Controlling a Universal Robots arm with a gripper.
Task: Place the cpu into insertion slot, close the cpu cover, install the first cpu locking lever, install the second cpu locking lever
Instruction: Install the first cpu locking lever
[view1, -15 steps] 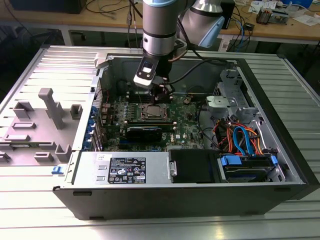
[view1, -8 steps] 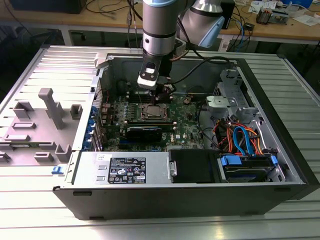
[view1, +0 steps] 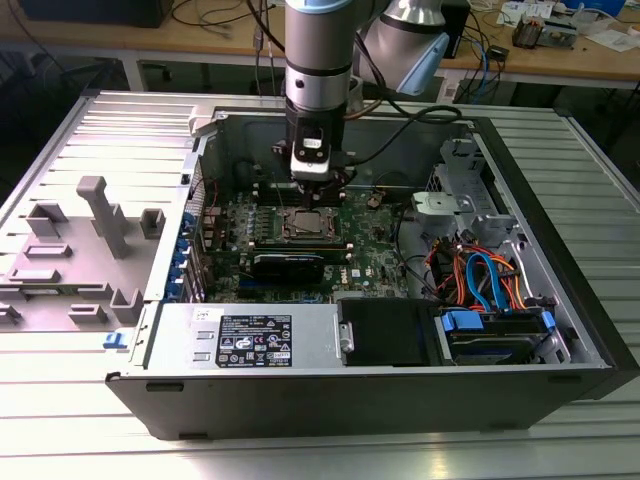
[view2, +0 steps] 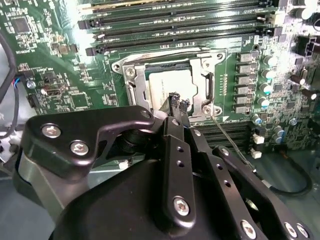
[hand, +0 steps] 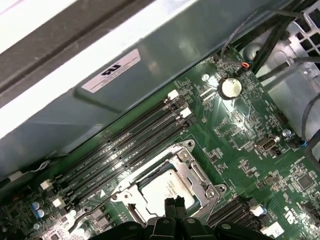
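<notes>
One gripper (view2: 176, 101), fingers pinched narrow and empty, hovers at the cpu (view2: 165, 82) seated in the insertion slot (view2: 131, 74), framed by the cpu cover (view2: 206, 86). We judge a skewed push could scrape it.

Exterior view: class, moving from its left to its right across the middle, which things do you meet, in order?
Grey plastic holders → insertion slot → orange and blue cables → black case wall.
</notes>
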